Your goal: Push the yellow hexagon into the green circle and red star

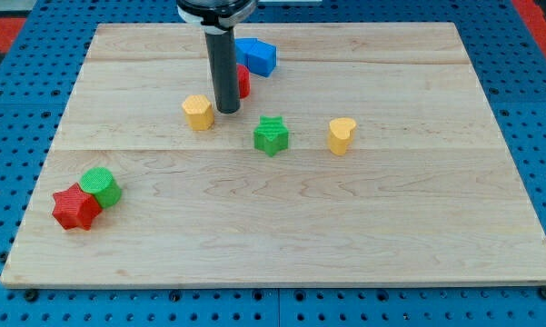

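Note:
The yellow hexagon (pixel 198 112) lies on the wooden board, left of centre in the upper half. My tip (pixel 227 110) stands just to its right, close beside it; whether they touch is unclear. The green circle (pixel 101 186) and the red star (pixel 75 209) sit touching each other near the board's lower left. They are far down and to the left of the yellow hexagon.
A green star (pixel 271 135) lies at centre. A yellow heart-like block (pixel 342 135) is to its right. A blue block (pixel 256 55) sits near the top. A red block (pixel 243 81) is partly hidden behind my rod. The wooden board (pixel 345 236) has blue pegboard around it.

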`<move>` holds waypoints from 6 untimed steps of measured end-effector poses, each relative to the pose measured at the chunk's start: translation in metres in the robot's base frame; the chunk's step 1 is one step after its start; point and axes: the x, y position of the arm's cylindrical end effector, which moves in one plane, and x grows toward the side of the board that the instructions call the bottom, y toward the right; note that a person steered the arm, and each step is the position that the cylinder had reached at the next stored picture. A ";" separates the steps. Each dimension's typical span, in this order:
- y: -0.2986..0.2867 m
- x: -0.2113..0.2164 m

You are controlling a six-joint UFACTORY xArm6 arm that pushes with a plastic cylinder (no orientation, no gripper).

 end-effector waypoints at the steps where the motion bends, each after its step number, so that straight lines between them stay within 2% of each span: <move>1: -0.068 0.012; 2: -0.103 0.066; 3: -0.107 0.020; 4: -0.154 0.036; 5: -0.132 0.079; 6: -0.114 0.060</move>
